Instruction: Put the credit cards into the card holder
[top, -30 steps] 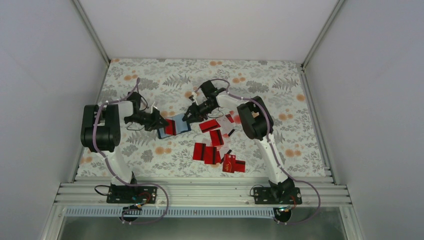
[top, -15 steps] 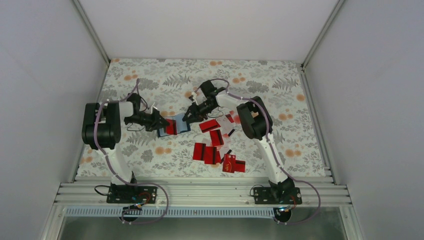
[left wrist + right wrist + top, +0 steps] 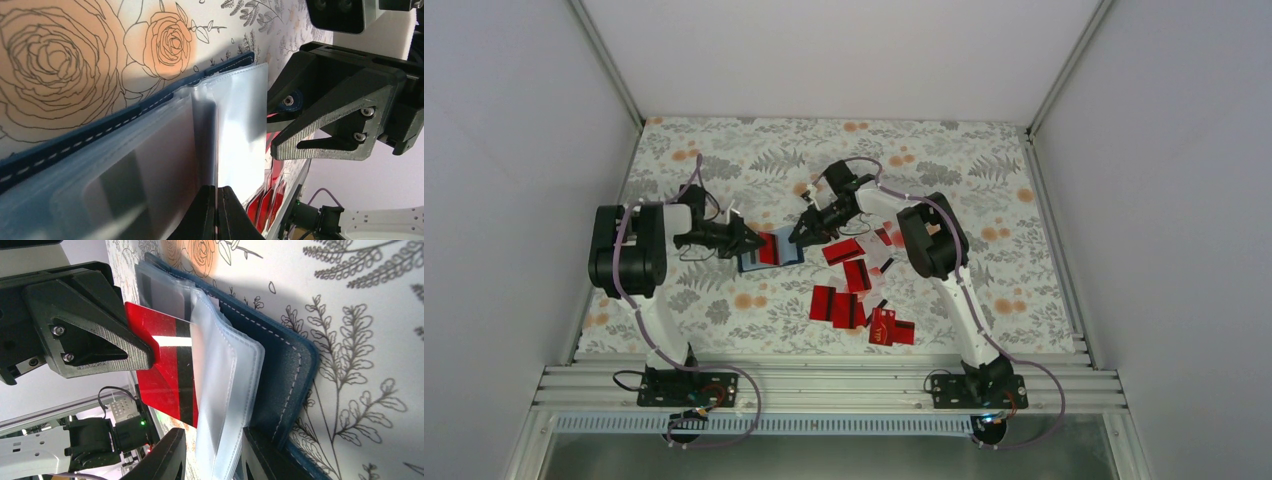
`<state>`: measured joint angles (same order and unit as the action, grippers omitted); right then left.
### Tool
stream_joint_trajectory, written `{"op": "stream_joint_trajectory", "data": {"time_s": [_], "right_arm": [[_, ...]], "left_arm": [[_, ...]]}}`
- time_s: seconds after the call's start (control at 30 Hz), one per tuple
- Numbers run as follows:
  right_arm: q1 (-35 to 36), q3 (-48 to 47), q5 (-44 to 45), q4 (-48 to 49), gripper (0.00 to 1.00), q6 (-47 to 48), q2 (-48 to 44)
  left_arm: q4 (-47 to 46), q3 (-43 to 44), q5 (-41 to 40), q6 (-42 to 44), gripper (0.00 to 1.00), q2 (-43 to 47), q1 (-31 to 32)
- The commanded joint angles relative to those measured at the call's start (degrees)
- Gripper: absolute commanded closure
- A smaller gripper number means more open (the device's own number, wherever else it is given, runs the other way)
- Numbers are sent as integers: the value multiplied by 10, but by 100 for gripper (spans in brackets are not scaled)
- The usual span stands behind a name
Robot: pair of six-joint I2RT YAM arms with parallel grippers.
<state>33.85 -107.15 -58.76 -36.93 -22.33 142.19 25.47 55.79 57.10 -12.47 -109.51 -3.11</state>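
The card holder (image 3: 766,252) lies open on the floral cloth, navy cover (image 3: 285,370) down and clear sleeves (image 3: 220,385) up. My left gripper (image 3: 751,243) is at its left edge, shut on a red credit card, its jaws (image 3: 216,200) pressed together. My right gripper (image 3: 801,236) is at the holder's right edge. It stands open (image 3: 215,460), its fingers either side of the sleeve stack. The card (image 3: 162,367) has a black stripe and lies partly inside a sleeve. Several more red credit cards (image 3: 852,292) lie scattered to the right.
Two red cards (image 3: 891,328) lie nearest the front edge of the cloth. The right arm's elbow (image 3: 932,238) hangs over the cards at the right. White walls close in the table on three sides.
The left gripper has shifted slightly. The right gripper's jaws have narrowed a little. The loose cards have not moved.
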Motion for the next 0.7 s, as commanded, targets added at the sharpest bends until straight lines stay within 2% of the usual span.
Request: {"op": "stream_joint_trajectory", "data": {"time_s": [0.0, 0.67], "right_arm": [[13, 10, 72, -42, 70, 11, 59], [-4, 5, 97, -68, 70, 41, 73]], "left_arm": [[-38, -15, 30, 1, 98, 0, 3], [-78, -15, 0, -11, 98, -12, 2]]}}
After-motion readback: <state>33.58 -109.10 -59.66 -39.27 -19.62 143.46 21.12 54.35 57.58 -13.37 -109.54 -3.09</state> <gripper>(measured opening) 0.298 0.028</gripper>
